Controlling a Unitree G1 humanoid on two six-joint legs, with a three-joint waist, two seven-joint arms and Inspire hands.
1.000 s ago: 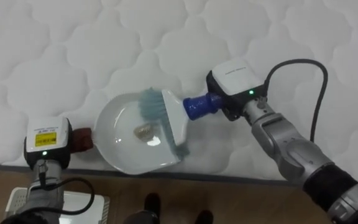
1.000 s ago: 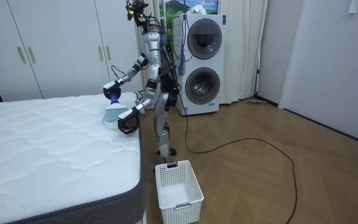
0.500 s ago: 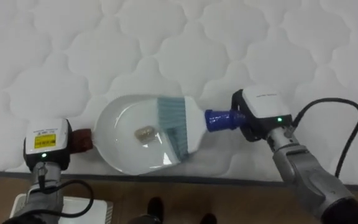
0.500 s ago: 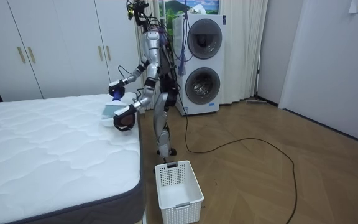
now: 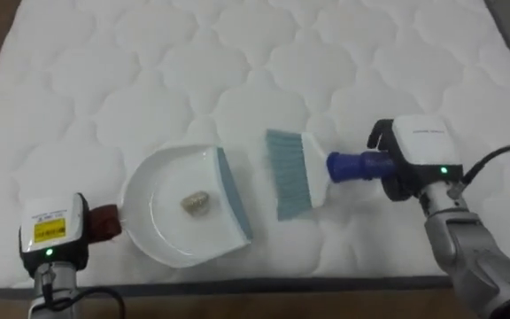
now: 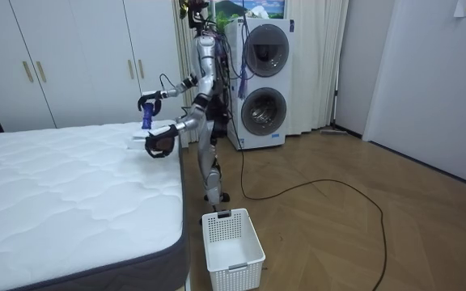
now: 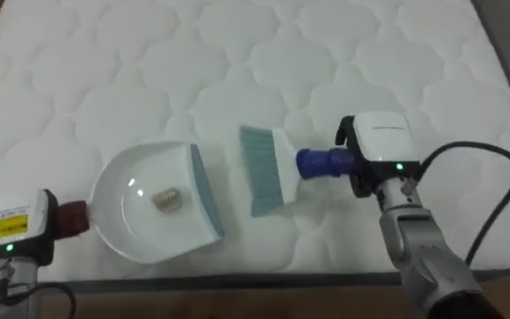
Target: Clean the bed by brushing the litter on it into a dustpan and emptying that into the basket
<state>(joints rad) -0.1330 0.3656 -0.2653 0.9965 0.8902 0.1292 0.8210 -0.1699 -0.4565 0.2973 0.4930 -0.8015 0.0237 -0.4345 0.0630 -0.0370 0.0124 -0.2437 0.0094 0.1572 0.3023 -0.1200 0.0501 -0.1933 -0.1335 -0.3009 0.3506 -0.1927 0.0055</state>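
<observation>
Right hand (image 5: 419, 159) first: dark fingers (image 5: 377, 136) are starting to open round the blue, ribbed plastic handle of the brush (image 5: 290, 173), and a white boxy housing covers the back of the hand. The brush head is a flat wedge, white along its back, with teal bristles fanning towards the dustpan. A strip of mattress shows between the bristle tips and the pan, so the two are apart.

Over on the other side, the left hand (image 5: 51, 235) sits by the mattress's near edge, towards its left corner. Its yellow-labelled housing faces up, and the grip underneath cannot be told from above. The dustpan's dark red handle runs straight in under that hand. The dustpan (image 5: 162, 244) itself is smooth, glossy white plastic, rounded at the back, with a grey-blue strip along its straight lip, which faces the brush. One small pale scrap (image 5: 193, 203) lies in the middle of it.

The mattress (image 5: 149, 71) is white and quilted in puffy, scalloped lobes. Whether the pan rests on it or hangs just above it is hard to make out from the head camera.

The room view adds the setting. The robot stands upright at the bed's far corner with both arms held out over the bed. Behind it are a stacked washer and dryer (image 6: 264, 81) and white wardrobes (image 6: 71, 65). A white slatted basket (image 6: 237, 263) stands on the wooden floor (image 6: 338, 234) by the bed's side edge. At that range the pan and brush are small shapes, and the scrap cannot be picked out.
</observation>
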